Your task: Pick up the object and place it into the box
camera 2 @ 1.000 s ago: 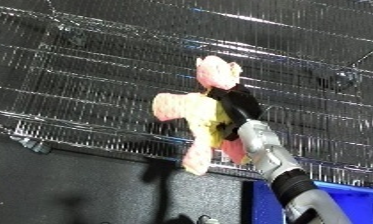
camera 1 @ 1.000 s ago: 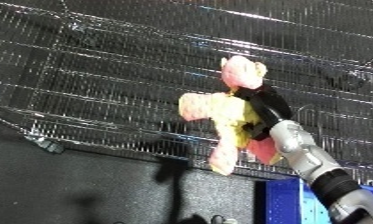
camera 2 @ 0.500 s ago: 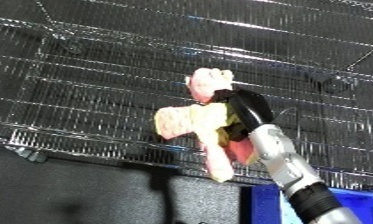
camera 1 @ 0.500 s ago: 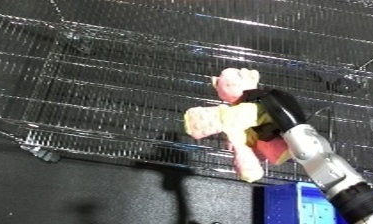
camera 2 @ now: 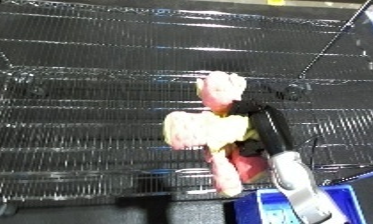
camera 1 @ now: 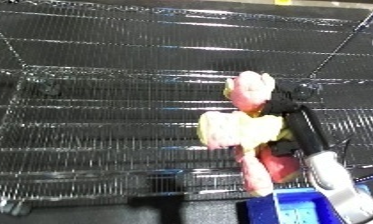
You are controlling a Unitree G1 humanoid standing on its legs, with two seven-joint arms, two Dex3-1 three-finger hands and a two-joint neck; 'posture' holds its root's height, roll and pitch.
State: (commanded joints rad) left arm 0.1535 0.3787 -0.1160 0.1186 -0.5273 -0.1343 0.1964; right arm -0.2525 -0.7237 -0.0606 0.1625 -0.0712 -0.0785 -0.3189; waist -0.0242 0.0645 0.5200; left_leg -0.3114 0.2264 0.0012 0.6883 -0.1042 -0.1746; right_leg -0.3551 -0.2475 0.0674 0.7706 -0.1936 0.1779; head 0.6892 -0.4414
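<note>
Your right hand (camera 1: 291, 127) is curled around the soft toy (camera 1: 243, 131), holding it up in front of the wire bin (camera 1: 94, 105). The toy is plush, lumpy, pink and pale yellow (limbs dangling); the bin is shiny metal mesh.

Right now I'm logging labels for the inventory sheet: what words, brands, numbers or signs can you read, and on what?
None can be read.
Pink and yellow plush toy held in the right hand: no tag or print shows.
Wire rack: no label shows.
Blue bin: pale marks inside, too blurred to read.
</note>
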